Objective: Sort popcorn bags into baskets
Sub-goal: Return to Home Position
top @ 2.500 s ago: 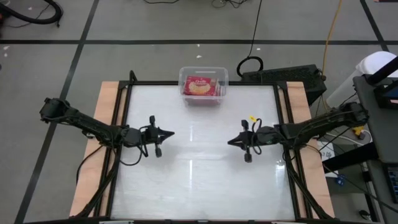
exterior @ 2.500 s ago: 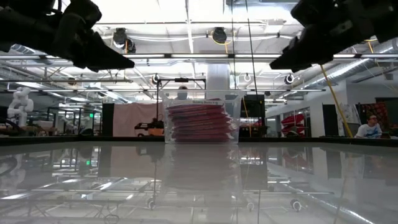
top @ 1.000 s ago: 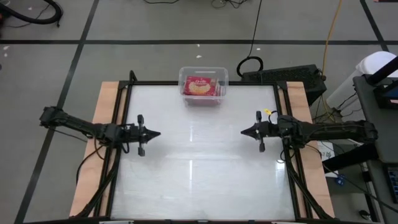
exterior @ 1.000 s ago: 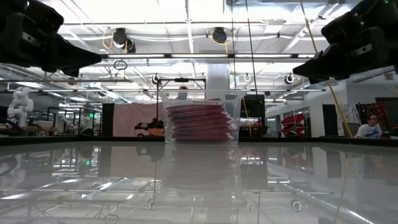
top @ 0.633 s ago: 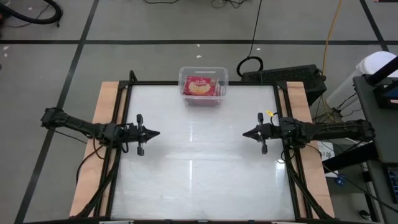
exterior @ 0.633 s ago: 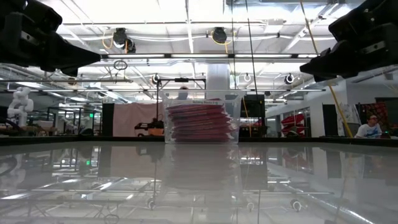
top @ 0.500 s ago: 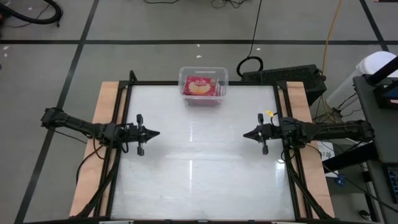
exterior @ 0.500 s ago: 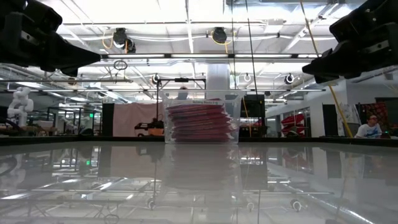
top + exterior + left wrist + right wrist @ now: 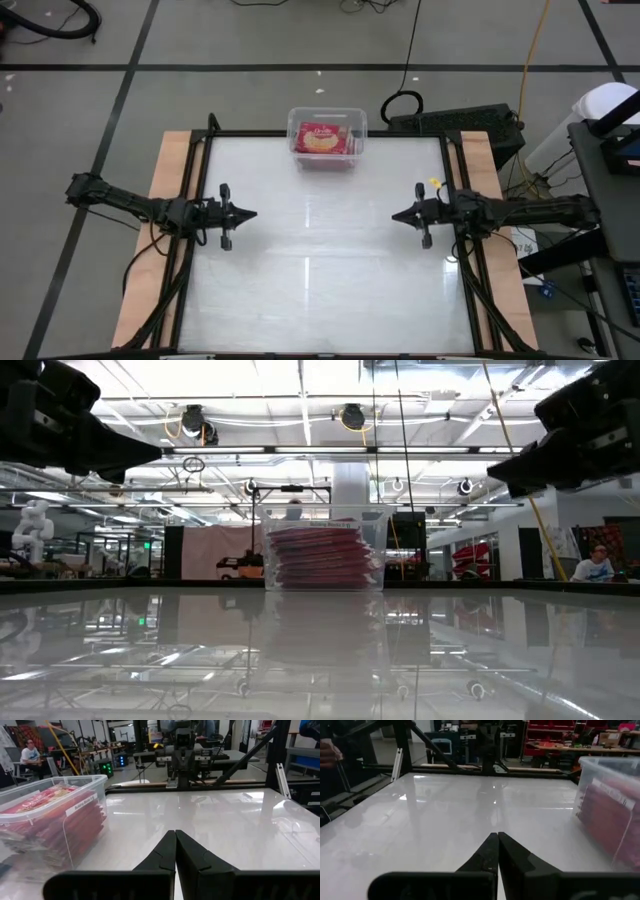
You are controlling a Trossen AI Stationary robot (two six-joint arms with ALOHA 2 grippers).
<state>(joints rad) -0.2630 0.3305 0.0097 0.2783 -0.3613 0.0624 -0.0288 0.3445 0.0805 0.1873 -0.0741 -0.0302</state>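
Popcorn bags [image 9: 322,139], count unclear, stack in 1 clear bin [image 9: 361,132]; left gripper [image 9: 250,214] and right gripper [image 9: 396,214] hover, fingers pressed together.

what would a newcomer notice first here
The clear bin at the far edge of the table, packed with a stack of red popcorn bags. Over the glossy white top, the left end effector and right end effector hang shut, tips pointing at each other from opposite sides.

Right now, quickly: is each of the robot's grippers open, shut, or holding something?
Dark two-finger left gripper: shut, holding nothing.
Dark two-finger right gripper: shut, holding nothing.
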